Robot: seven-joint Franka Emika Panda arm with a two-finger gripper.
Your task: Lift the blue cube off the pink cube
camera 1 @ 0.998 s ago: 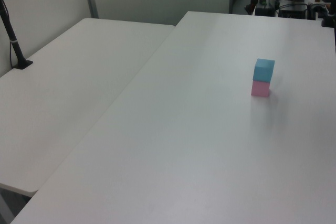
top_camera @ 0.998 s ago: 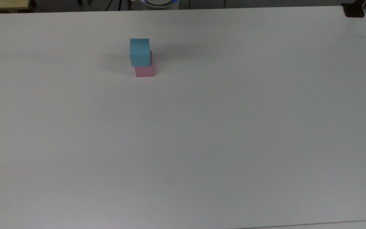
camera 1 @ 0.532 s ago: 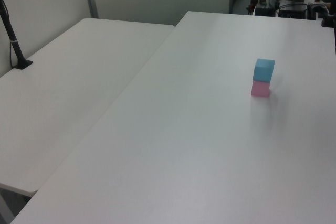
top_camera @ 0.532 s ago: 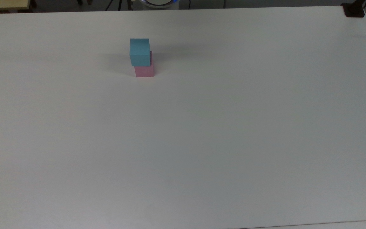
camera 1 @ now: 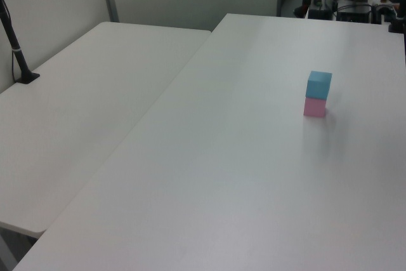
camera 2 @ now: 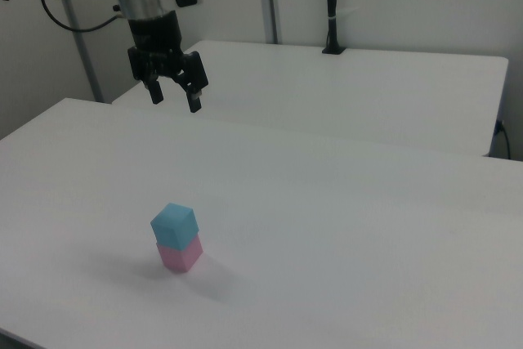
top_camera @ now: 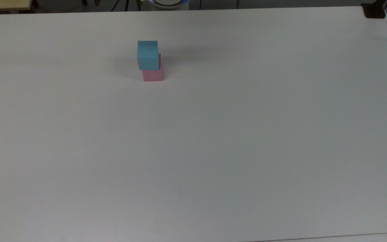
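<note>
The blue cube [top_camera: 147, 54] [camera 1: 318, 85] [camera 2: 174, 224] rests on top of the pink cube [top_camera: 153, 75] [camera 1: 314, 107] [camera 2: 181, 255], slightly offset from it, on the white table [top_camera: 213, 134]. In the right view my gripper [camera 2: 173, 101] hangs high in the air, well above and behind the stack, fingers pointing down. It stands open with nothing between its fingers [camera 2: 195, 100].
A second white table [camera 1: 76, 106] [camera 2: 368, 87] adjoins this one. A black post with a cable [camera 1: 16, 52] [camera 2: 331, 6] stands on it. A dark clamp [top_camera: 374, 10] sits at the table's far right corner in the top view. Wide free surface surrounds the stack.
</note>
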